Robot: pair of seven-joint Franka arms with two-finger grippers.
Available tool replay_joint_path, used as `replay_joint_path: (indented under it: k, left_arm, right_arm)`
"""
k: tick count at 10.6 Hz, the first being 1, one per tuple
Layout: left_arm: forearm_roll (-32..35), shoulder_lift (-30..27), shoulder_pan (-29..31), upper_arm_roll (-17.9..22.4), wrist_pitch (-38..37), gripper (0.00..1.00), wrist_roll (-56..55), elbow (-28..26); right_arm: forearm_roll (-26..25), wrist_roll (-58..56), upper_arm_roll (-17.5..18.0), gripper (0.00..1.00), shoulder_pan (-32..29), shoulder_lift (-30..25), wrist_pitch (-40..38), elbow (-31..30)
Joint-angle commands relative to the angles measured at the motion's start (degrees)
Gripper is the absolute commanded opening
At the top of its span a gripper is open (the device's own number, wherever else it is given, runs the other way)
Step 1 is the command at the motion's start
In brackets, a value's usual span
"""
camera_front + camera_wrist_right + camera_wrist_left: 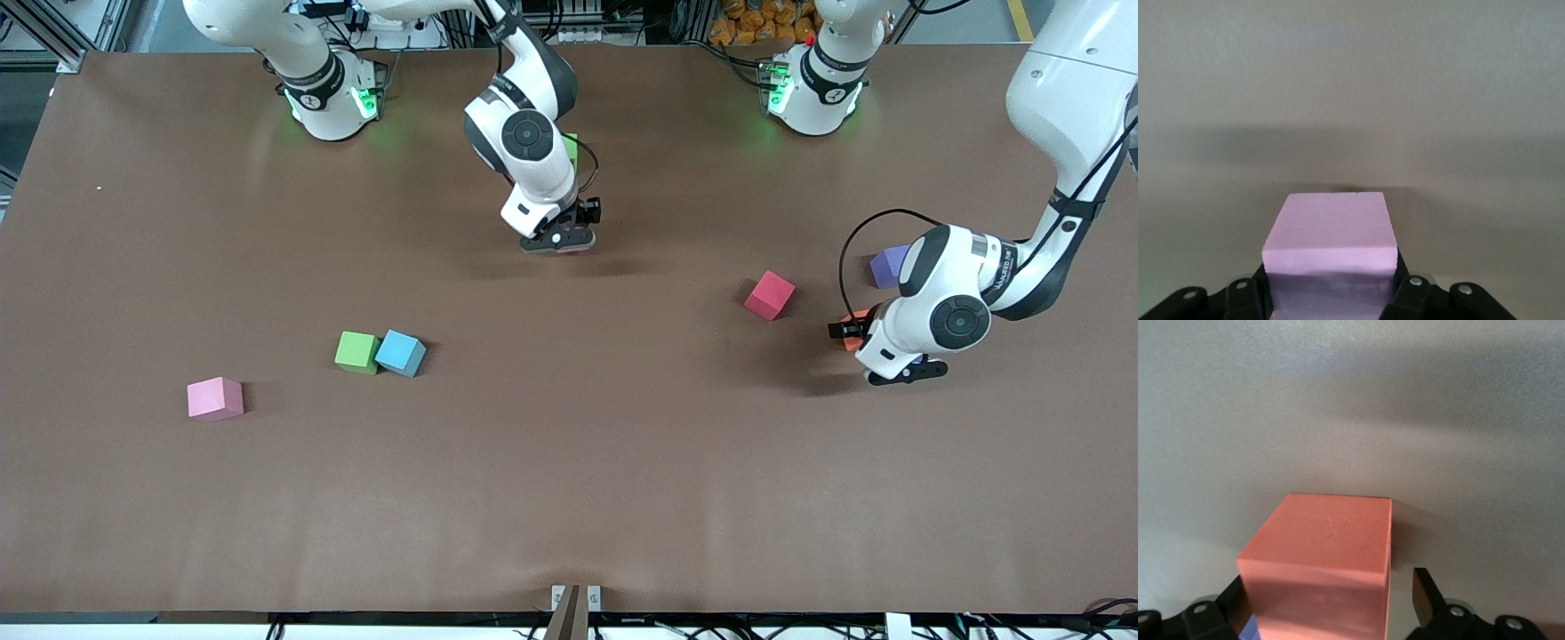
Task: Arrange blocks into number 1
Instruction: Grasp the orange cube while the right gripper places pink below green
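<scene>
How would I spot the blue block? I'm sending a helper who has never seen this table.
Start at the brown table and go toward the right arm's end. Two cubes touch there: the small matte blue foam cube beside a green foam cube. It alone is blue; a light pink foam cube sits apart.

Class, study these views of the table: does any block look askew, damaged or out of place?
Nothing looks damaged. The foam cubes lie scattered, forming no numeral yet. The red foam cube sits turned at an angle, and the green cube and blue cube touch, each turned differently.
</scene>
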Motion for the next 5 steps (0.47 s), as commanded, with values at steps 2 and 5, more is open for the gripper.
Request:
replay_joint_path:
  k: [2, 5]
  left_arm:
    - [2.8, 1.6, 0.6, 0.4, -0.3, 0.11, 0.8, 1.7]
    - [2.7, 1.3, 0.6, 0.4, -0.3, 0.00, 1.2, 1.8]
  right_arm:
    - [0.9, 6.7, 1.1, 0.63, 2.5, -5.9, 0.0, -6.7]
    - [0.9, 8.5, 1.1, 0.63, 3.5, -6.6, -0.7, -8.8]
